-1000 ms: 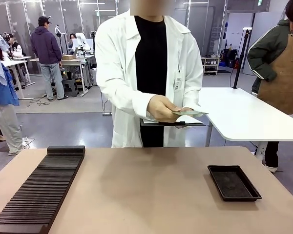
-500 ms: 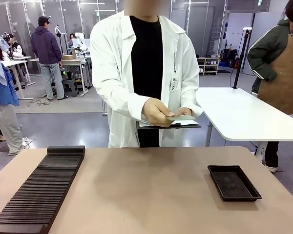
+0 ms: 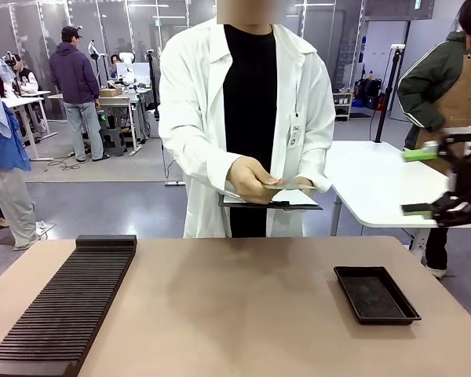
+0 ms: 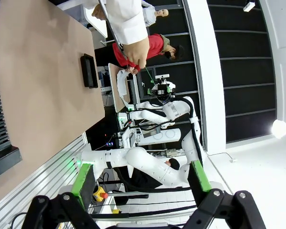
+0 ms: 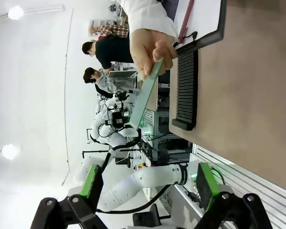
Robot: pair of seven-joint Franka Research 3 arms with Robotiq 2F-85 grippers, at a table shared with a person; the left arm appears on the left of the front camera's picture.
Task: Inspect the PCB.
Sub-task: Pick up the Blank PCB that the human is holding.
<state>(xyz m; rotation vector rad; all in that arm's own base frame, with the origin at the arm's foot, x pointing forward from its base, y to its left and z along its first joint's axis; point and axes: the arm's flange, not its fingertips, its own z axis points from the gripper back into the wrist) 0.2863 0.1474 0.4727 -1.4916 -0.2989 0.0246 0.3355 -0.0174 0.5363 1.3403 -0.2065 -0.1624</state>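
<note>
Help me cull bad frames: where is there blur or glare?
Front view: the robot's right hand is motion-smeared, table sharp. Right wrist view: ceiling lamps bloom, yet the PCB reads clearly. Left wrist view: one lamp flares at right.

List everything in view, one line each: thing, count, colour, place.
circuit board: one, green, in the person's hand above the clipboard
clipboard: one, black with white paper, held at the person's waist
tray: one, black, right side of the near table
slotted rack: one, black, left side of the near table
near table: one, tan, in front
far table: one, white, behind on the right
person's hand: one, gripping the circuit board
left claw: one, black with green pads, open, holding nothing
right claw: one, black with green pads, open, holding nothing
</note>
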